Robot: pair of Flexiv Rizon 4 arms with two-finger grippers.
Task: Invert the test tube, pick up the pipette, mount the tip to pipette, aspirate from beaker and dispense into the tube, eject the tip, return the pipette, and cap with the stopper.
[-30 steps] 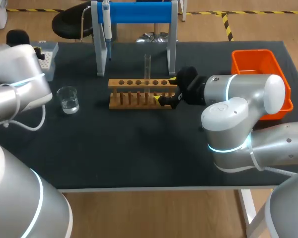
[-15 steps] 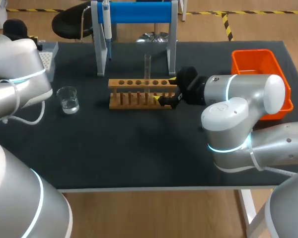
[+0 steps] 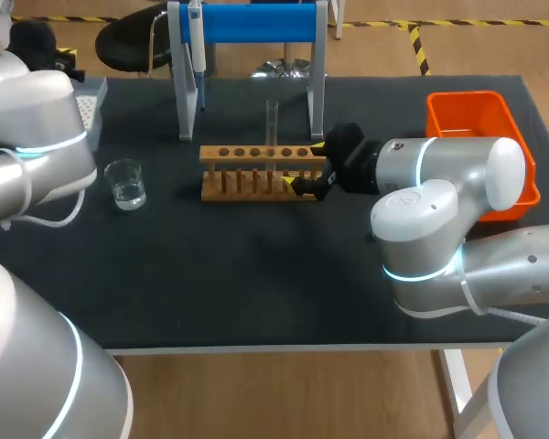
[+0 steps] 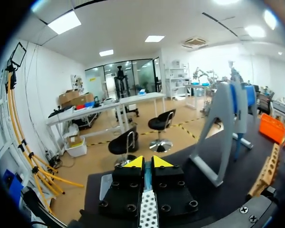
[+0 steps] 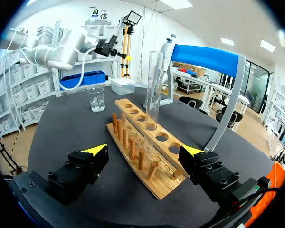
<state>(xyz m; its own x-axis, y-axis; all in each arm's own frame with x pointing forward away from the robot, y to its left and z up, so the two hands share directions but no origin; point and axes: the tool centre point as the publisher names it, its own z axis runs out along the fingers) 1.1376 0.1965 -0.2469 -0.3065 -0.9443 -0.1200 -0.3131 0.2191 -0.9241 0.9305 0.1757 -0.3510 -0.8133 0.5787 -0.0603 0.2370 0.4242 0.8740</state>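
The test tube stands upright in the back row of the wooden rack at mid-counter, its long axis vertical and its lower end down in one of the holes. My right pincer is spread wide at the rack's right end, a finger on each side and neither touching the tube. Since a second ago only my left arm has shifted, pulling toward the far left corner by the tip box, its pincer pressed together.

I saw the scene lit brightly and evenly from overhead; shadows on the dark table were soft and faint, with mild glare on my right arm.
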